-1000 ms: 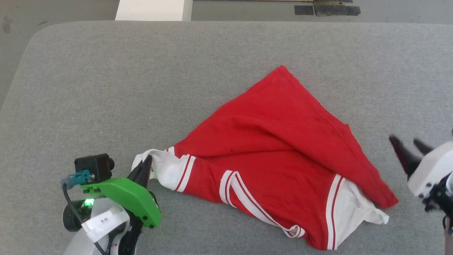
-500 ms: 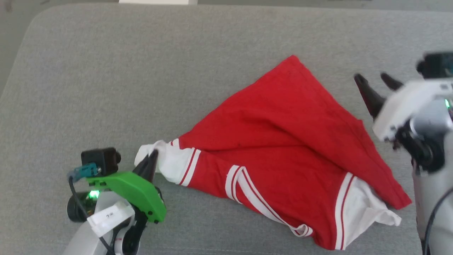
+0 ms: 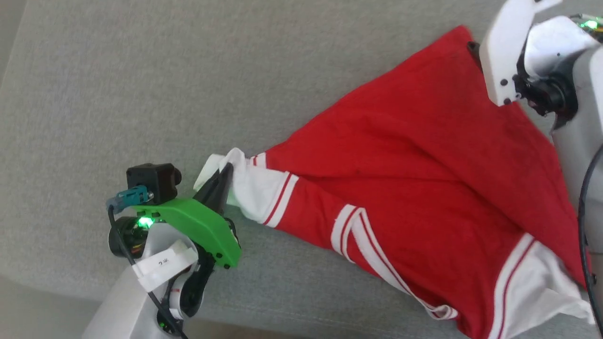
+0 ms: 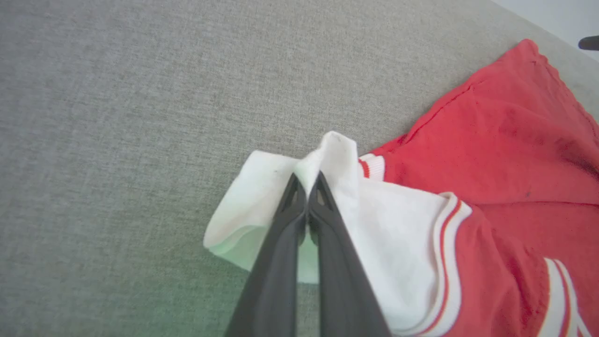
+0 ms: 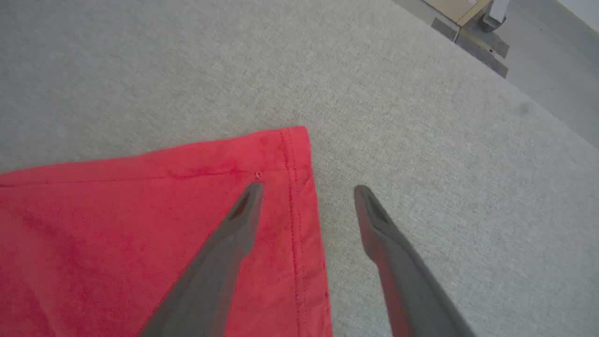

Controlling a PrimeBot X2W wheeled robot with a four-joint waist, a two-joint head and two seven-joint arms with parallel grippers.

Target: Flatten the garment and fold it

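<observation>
The grey cloth-covered tabletop (image 3: 118,70) is the largest thing in the head view. On it lies the garment (image 3: 400,188), red, not flat, with long folds. It reaches from the middle of that view to 3 o'clock and down to 5 o'clock. One red corner with a stitched hem (image 5: 292,187) points to 1 o'clock. A white sleeve (image 4: 398,224) with red stripes is at the 9 o'clock end of the garment, and a second sleeve (image 3: 532,292) is crumpled at 5 o'clock. A red-and-white striped trim (image 3: 358,235) runs between them.

The left gripper (image 4: 307,180) is at 8 o'clock in the head view. Its two dark fingers (image 4: 276,262) are pressed together on the edge of the white sleeve, and the cloth rises a little at the tips.

The right gripper (image 5: 309,187) is at 1 o'clock, over the red corner. Its fingers (image 5: 220,252) stand wide apart and hold nothing: one is over the red cloth, the other over the bare tabletop beside the hem. I cannot tell if the tips touch the surface.

The left wrist carries a green cover (image 3: 198,223) and a white label (image 3: 165,263). Its dark marks are too small to read.
</observation>
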